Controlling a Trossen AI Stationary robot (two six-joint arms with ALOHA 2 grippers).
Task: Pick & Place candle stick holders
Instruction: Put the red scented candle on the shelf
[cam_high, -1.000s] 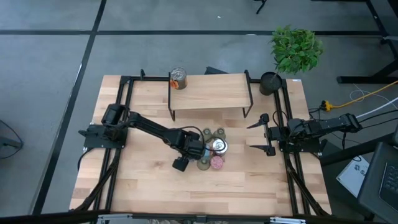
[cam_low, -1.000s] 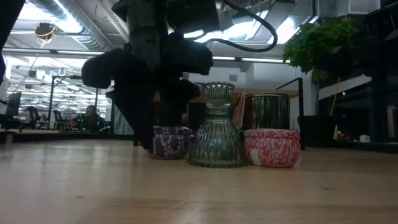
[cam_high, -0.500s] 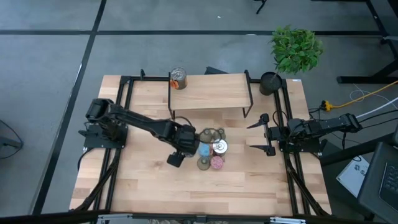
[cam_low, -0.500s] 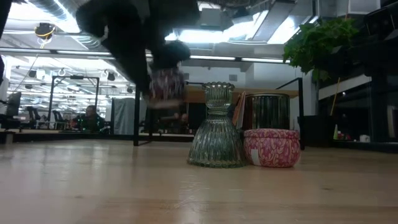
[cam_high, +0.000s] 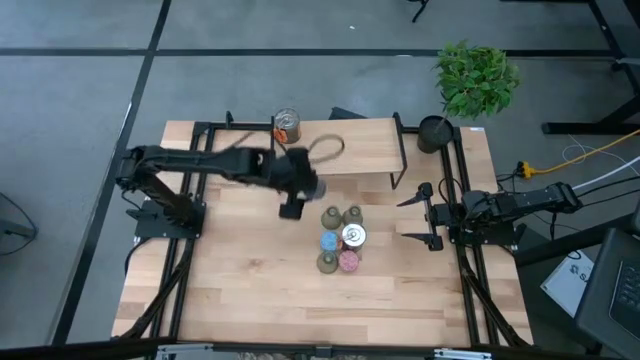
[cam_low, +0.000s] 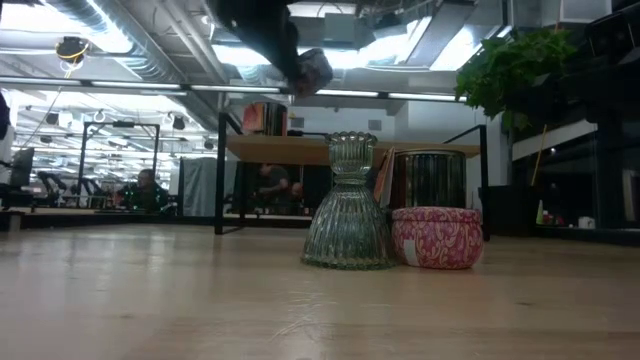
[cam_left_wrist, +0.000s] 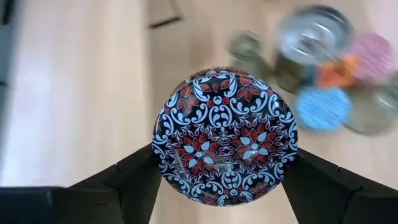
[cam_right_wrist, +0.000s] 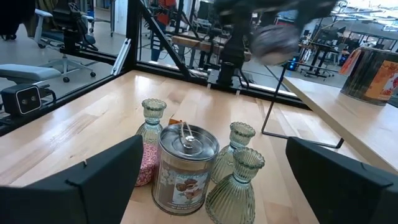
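My left gripper (cam_high: 302, 182) is shut on a round tin holder with a dark blue, red and white patterned top (cam_left_wrist: 225, 137). It is high above the table (cam_low: 313, 70), just in front of the wooden shelf (cam_high: 338, 148). The other holders stand on their bases in a cluster (cam_high: 340, 240): a silvery can (cam_right_wrist: 185, 168), a blue-topped tin (cam_high: 329, 242), a pink tin (cam_low: 436, 238) and three green glass vase shapes (cam_low: 348, 205). A second silvery can (cam_high: 287, 126) stands on the shelf. My right gripper (cam_high: 425, 215) is open and empty at the table's right side. My left gripper pinches the patterned tin's round side wall (cam_left_wrist: 158, 155) between its two fingers (cam_left_wrist: 134, 183), one on each opposite side. The fingers come from above, pointing down, and the tin's top faces the wrist. The tin is lifted clear, high above the table.
The shelf stands on black wire legs (cam_high: 400, 165) at the table's far middle. A black pot (cam_high: 435, 133) with a green plant (cam_high: 475, 75) stands at the far right corner. The near half of the table (cam_high: 300, 310) is bare wood. People sit in the room behind (cam_low: 145, 190).
My left gripper, shut on the patterned tin, has lifted it off the table from the left of the cluster. It has carried the tin up and toward the far edge, to just in front of the shelf. The other holders have stayed in place.
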